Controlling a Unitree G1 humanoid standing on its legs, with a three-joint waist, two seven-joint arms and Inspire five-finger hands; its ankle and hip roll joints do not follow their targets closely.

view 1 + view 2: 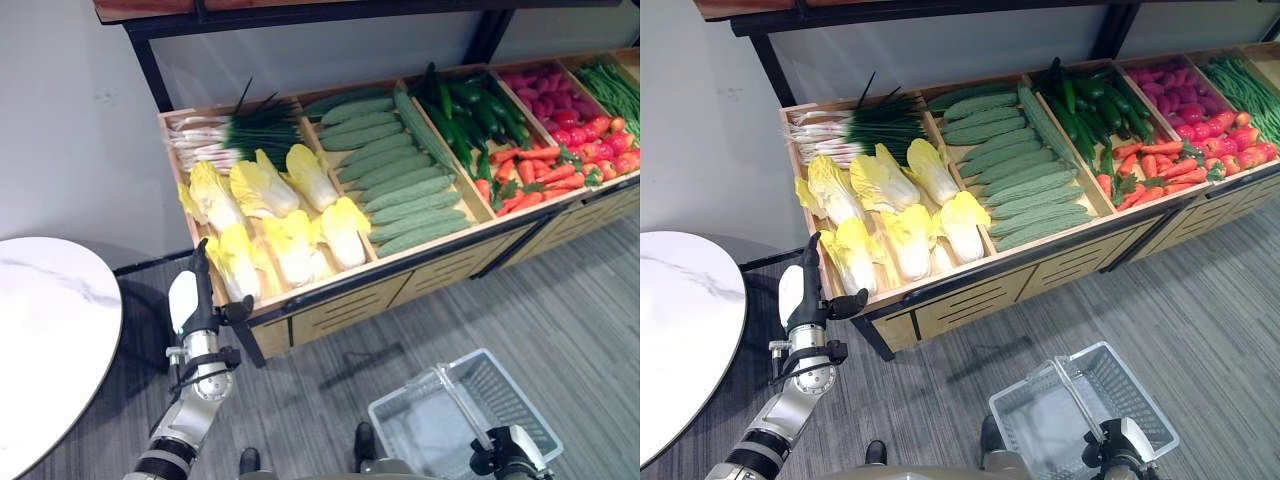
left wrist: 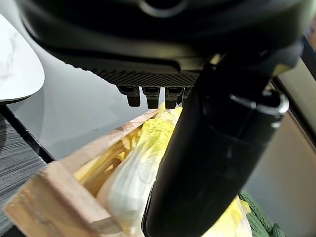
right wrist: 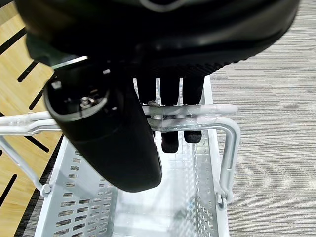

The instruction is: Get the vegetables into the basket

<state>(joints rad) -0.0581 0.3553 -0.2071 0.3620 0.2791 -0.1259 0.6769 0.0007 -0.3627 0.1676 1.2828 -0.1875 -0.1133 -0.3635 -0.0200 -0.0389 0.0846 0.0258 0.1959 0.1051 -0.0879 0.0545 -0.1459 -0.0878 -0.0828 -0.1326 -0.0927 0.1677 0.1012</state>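
Observation:
Yellow napa cabbages (image 1: 270, 215) fill the front of the left wooden crate (image 1: 300, 290) of the stand. My left hand (image 1: 197, 305) is raised at that crate's front left corner, open, fingers straight ahead and thumb pointing at the nearest cabbage (image 1: 235, 262) without touching it. In the left wrist view the same cabbage (image 2: 133, 177) lies just past the thumb (image 2: 212, 163). The white mesh basket (image 1: 520, 392) hangs low on the right and is empty. My right hand (image 1: 510, 450) is shut on its handle (image 3: 197, 109).
Scallions lie behind the cabbages; further crates hold green gourds (image 1: 400, 180), cucumbers (image 1: 470, 115), carrots (image 1: 535, 175) and tomatoes (image 1: 590, 130). A round white marble table (image 1: 45, 330) stands close on the left. Grey floor lies between the stand and the basket.

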